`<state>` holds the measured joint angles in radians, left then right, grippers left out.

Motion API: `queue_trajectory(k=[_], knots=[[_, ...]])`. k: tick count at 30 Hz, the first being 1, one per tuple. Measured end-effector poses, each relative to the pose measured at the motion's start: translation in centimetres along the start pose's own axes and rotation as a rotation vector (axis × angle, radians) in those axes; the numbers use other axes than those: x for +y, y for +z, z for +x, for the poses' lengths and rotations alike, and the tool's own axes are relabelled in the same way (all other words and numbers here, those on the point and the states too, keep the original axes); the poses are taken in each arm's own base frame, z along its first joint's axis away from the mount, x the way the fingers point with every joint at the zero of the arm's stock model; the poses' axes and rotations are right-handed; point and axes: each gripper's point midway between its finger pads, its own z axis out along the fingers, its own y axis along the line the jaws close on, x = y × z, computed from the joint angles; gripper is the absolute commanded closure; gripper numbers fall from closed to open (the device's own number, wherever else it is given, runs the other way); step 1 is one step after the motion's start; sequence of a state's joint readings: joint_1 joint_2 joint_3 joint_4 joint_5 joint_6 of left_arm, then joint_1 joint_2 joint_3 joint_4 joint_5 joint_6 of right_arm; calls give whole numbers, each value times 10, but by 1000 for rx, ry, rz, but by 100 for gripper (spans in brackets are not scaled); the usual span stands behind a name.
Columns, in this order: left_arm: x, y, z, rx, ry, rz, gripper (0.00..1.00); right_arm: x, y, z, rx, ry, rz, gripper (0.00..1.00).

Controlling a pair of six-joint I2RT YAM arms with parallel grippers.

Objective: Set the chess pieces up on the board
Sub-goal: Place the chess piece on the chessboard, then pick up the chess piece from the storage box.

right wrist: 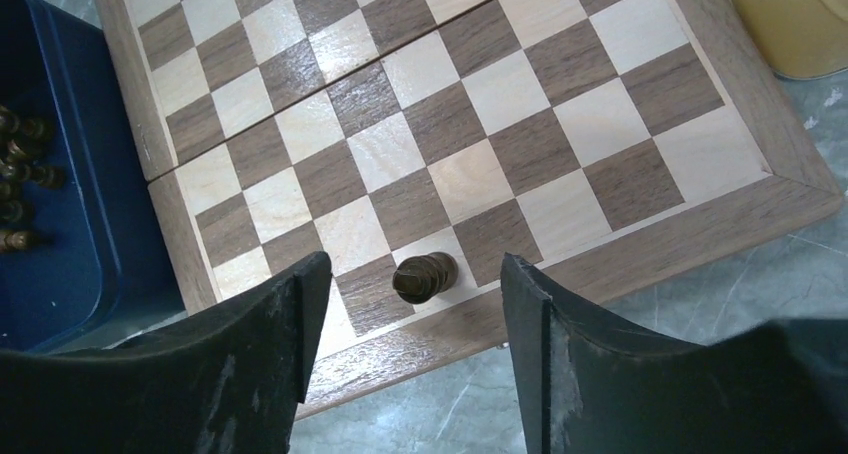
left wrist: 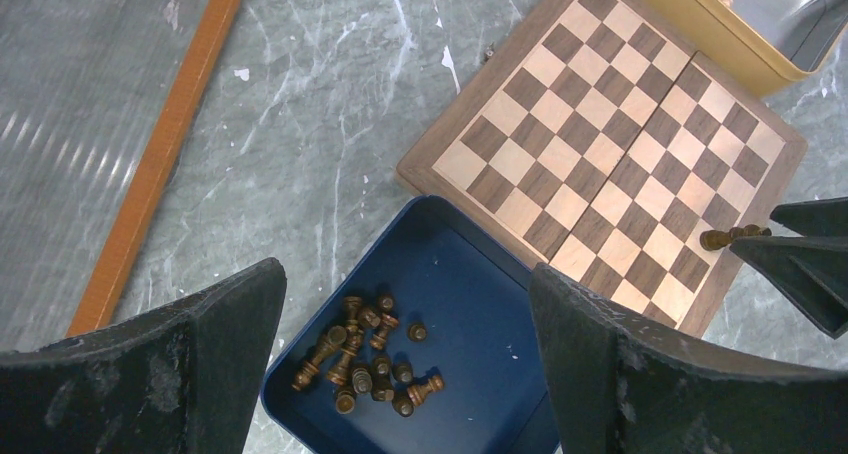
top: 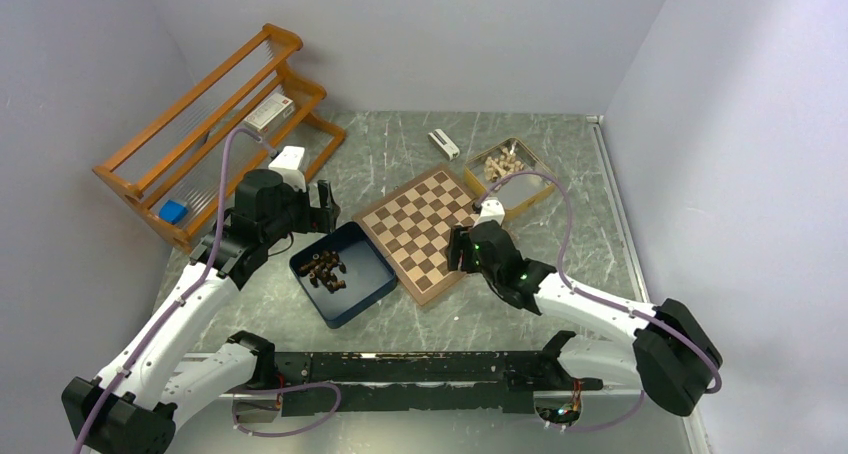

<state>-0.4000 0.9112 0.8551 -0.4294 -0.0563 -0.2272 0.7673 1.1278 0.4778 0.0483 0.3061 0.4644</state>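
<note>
Presently the right gripper is hovering over the near edge of the board, its fingers standing apart. One dark chess piece is standing upright between them on an edge-row square, touching neither finger. The left gripper, likewise spread wide, is hanging above the blue box, where the other dark pieces are lying heaped.

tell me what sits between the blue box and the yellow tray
The board lies between the blue box and the yellow tray, shown in the top view; one dark chess piece stands on it.
</note>
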Motion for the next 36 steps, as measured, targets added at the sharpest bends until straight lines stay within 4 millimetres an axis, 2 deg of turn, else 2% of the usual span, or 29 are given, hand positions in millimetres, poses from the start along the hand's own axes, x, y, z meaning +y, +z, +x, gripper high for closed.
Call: queue_trajectory(k=[4, 8, 15, 21, 25, 29, 32, 36], knots=[[0, 0, 0, 0, 0, 0, 4, 4, -4, -10, -14, 9, -8, 30], [0, 0, 0, -1, -2, -1, 5, 13, -13, -33, -50, 21, -34, 38], [0, 2, 2, 9, -29, -9, 11, 44, -28, -76, -117, 42, -146, 53], [2, -1, 1, 0, -58, -26, 11, 73, -30, -93, -108, 26, -240, 57], [8, -7, -6, -32, -58, -57, 11, 97, -24, -89, -71, 2, -291, 57], [21, -15, -19, -65, -53, -133, 11, 130, -15, -73, -12, -41, -338, 58], [28, -30, -33, -132, -63, -175, 10, 160, -4, -58, 34, -79, -371, 59], [39, -60, -52, -253, -87, -220, 8, 196, 13, -39, 82, -122, -403, 59]])
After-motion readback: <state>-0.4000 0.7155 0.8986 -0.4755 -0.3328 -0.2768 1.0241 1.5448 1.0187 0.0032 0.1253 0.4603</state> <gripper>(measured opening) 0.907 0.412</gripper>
